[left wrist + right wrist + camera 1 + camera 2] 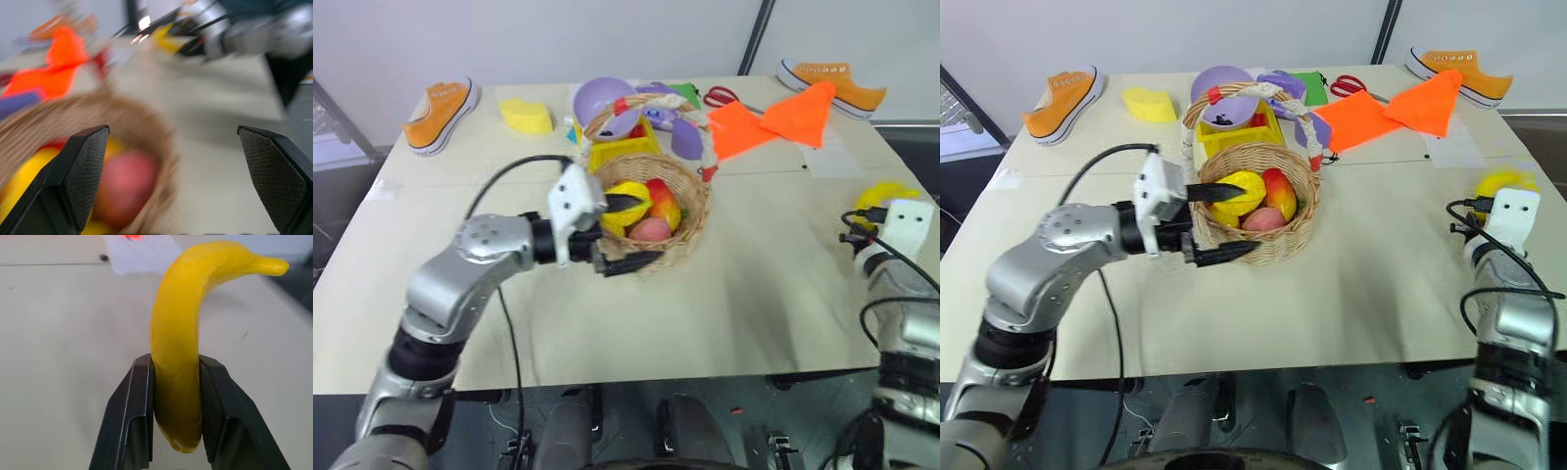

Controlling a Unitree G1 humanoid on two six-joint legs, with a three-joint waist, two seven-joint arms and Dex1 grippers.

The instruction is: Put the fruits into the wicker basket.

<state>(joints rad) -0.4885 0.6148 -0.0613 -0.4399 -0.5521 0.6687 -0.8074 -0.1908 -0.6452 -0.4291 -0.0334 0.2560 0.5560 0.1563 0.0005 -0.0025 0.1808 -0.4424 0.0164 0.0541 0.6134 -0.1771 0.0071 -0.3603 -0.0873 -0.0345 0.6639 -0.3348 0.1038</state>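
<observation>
The wicker basket [692,208] stands mid-table with a yellow ridged fruit [628,206], a red-yellow mango [664,200] and a pink peach [652,231] inside. My left gripper [1246,217] is open at the basket's near-left rim, one finger over the fruits and the other outside the wall. In the left wrist view its fingers [83,171] frame the basket [73,105] and peach [127,186]. At the table's right side my right gripper [176,369] is shut on a curved yellow banana [181,323], which also shows ahead of the wrist [881,194].
Behind the basket are a yellow plastic bin [622,149], a purple bowl [605,101], orange cloth [773,122], red scissors [722,96] and a yellow block [526,116]. Orange shoes [440,113] [832,83] sit at the far corners. White paper [832,157] lies right of centre.
</observation>
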